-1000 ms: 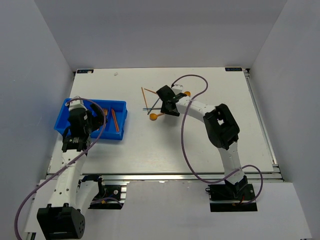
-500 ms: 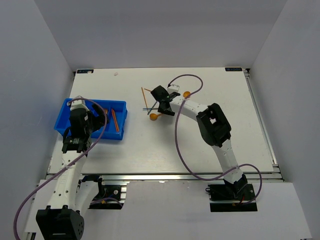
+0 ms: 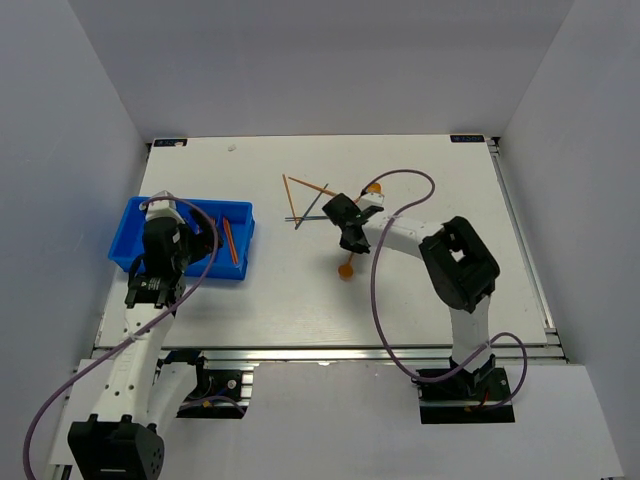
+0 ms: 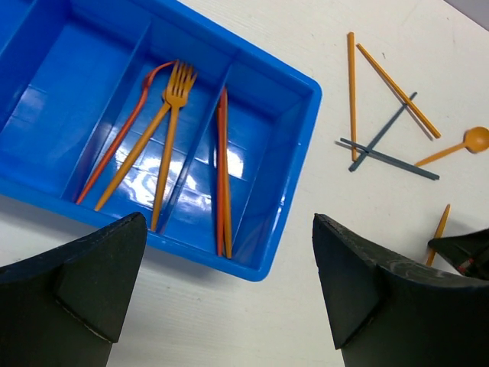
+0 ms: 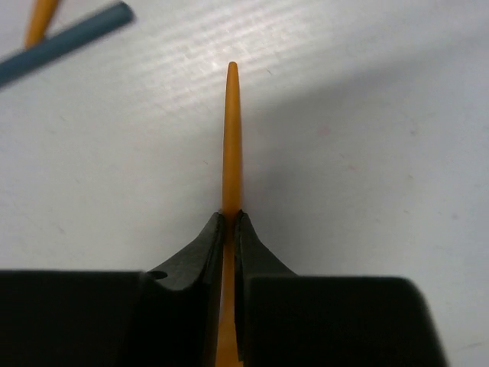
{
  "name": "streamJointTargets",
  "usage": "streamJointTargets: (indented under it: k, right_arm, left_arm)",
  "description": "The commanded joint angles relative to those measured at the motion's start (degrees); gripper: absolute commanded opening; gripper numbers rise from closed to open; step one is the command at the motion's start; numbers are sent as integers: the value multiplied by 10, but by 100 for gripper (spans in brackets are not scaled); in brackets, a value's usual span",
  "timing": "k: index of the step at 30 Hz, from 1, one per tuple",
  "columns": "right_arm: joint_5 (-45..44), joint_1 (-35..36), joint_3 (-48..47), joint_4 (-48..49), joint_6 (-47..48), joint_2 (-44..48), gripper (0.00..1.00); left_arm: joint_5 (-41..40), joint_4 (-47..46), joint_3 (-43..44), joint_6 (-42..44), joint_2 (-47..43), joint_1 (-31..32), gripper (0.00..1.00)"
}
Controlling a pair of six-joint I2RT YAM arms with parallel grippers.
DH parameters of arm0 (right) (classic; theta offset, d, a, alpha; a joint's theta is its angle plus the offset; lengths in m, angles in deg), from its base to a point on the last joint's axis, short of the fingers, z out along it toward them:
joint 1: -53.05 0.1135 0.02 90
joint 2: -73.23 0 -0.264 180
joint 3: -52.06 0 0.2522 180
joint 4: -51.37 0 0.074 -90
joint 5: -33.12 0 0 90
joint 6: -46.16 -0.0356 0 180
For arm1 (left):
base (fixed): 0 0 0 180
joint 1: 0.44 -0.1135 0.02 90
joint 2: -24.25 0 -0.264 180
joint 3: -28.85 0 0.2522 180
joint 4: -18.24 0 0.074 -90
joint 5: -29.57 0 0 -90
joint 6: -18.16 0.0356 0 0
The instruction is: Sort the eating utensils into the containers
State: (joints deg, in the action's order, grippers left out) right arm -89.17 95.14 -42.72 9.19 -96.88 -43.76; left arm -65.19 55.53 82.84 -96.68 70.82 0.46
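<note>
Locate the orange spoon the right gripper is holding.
Top view, centre: the orange spoon is clamped in the right gripper, its bowl toward the bottom of the view, just below and right of the loose crossed sticks.

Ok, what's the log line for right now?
right tool: shut on orange spoon | left tool: open, over blue bin | loose on table: sticks, second spoon

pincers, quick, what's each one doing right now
Left pincer: open, holding nothing, over the blue bin.
Right pincer: closed on the handle of an orange spoon.
</note>
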Motion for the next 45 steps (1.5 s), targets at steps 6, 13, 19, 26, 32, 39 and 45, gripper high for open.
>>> streamJointTargets:
  k: [6,13,19,26,32,39,45]
  right_arm:
    - [97,-1,181,88,22,92,0]
    - [261,48,301,378,224,290,0]
    - [341,99,352,479,289,370,0]
    - [341,139,311,479,295,370,0]
    - [341,155,256,463,303,340,0]
    - [333,160,215,457,305,304,0]
    - [265,143,244,421,297,364,89]
  left_arm:
    - [135,-18,-4,-24,31,16,98]
    - [313,-273,-105,-232,26,124,98]
    - [259,-332,-104,-288,77,182,98]
    - [216,-364,-103,-323,109,209,95]
    - [209,-372,-102,-329,127,222,81]
    - [206,-354,-75,-307,138,222,0]
    - [43,-110,96,-142,159,200,0]
